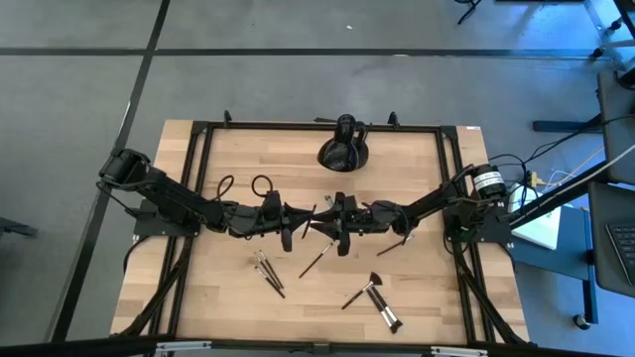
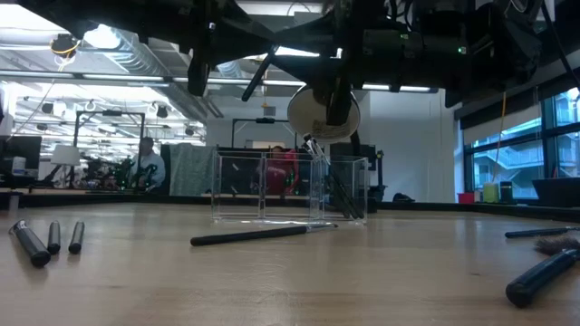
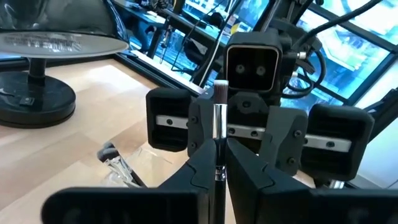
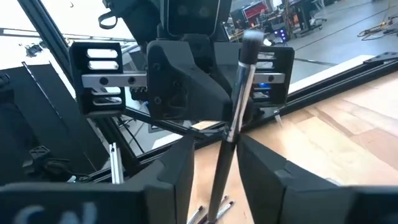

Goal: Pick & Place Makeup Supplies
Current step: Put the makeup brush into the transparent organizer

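- High view: both arms meet at frame centre over the wooden table [image 1: 228,297], grippers facing each other.
- Left gripper [image 3: 219,167]: fingers fully closed, clamping a thin makeup brush [image 3: 219,118] that stands up between them, bristle tip uppermost in the left wrist view.
- Right gripper [image 4: 214,163]: jaws partly apart with the same brush shaft [image 4: 239,106] between them; cannot tell whether the fingers press on it.
- Loose brushes: one group [image 1: 268,270] lower left of centre, a single brush [image 1: 317,260] at centre, another group [image 1: 375,297] lower right.
- Low view: clear organiser tray [image 2: 290,186] mid-frame, brushes standing in its right compartment; one brush [image 2: 258,234] lies on the table in front of it.
- Black rounded stand [image 1: 344,149] at upper centre of the table.
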Motion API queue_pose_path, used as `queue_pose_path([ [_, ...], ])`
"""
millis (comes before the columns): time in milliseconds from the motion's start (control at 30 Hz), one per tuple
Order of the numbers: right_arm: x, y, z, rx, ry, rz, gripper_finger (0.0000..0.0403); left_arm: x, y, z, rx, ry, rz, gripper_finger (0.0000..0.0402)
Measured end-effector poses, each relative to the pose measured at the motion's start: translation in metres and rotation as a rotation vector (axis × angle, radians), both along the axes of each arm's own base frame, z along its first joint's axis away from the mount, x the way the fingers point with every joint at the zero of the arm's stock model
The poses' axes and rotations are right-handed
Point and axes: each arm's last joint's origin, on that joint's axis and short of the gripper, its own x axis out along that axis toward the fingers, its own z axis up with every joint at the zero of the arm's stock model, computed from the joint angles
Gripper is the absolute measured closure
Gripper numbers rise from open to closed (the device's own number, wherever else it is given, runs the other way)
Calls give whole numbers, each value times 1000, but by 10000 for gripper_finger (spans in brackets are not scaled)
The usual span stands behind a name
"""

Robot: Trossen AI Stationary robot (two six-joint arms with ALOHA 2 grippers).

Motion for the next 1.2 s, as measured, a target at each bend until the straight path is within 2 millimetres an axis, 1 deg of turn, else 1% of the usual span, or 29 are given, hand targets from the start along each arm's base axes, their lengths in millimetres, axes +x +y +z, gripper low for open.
queue_pose_path([
  [200, 0, 0, 0, -17, 3, -5, 299, 0, 0, 0, -1, -2, 1, 377],
  [700, 1, -4, 1, -24, -8, -21, 299, 0, 0, 0, 0, -1, 2, 377],
  [833, 2, -5, 3, -28, -11, -23, 310, 1, 0, -2, 11, 1, 4, 377],
  [1067, 4, -6, 0, -34, 21, -25, 333, 5, -2, -7, 12, -9, 1, 377],
  [1200, 4, -7, 0, -38, 21, -29, 344, 5, -2, -7, 13, -10, 0, 377],
])
